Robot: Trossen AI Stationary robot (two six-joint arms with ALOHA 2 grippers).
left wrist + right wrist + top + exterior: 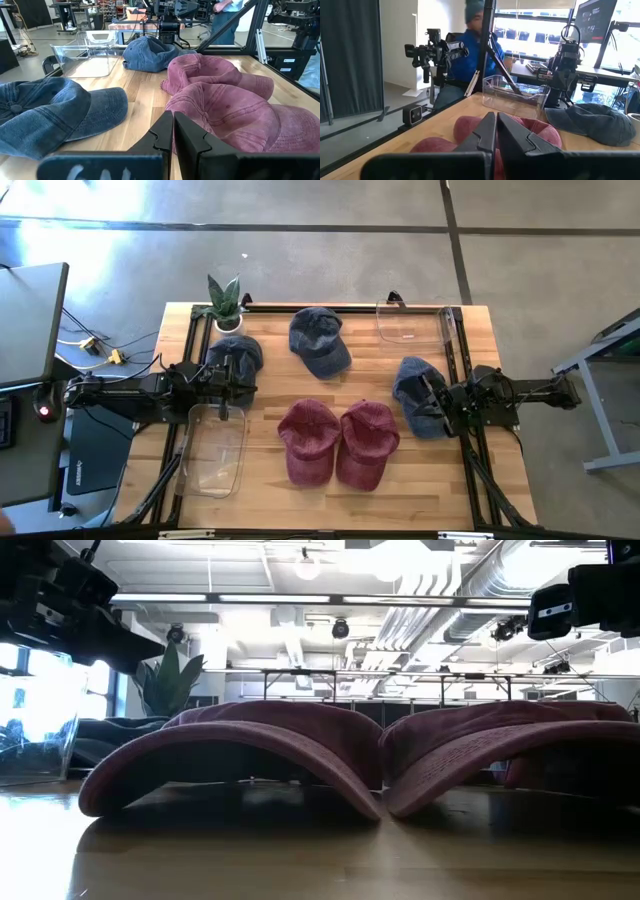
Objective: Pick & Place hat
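Two red caps (308,442) (367,443) lie side by side, brims down, at the table's near middle, filling the low view (240,755) (500,755). Three blue caps rest on the wood: one at the far middle (320,340), one under my left arm (238,352), one under my right gripper (412,395). My left gripper (248,386) (173,135) is shut and hovers left of the red caps. My right gripper (428,396) (496,131) is shut and hovers above the right blue cap. Both are raised off the table in the low view.
A clear bin (213,450) sits at the near left, beside my left arm. A second clear bin (412,323) stands at the far right. A potted plant (226,302) is at the far left corner. A person (470,45) sits beyond the table.
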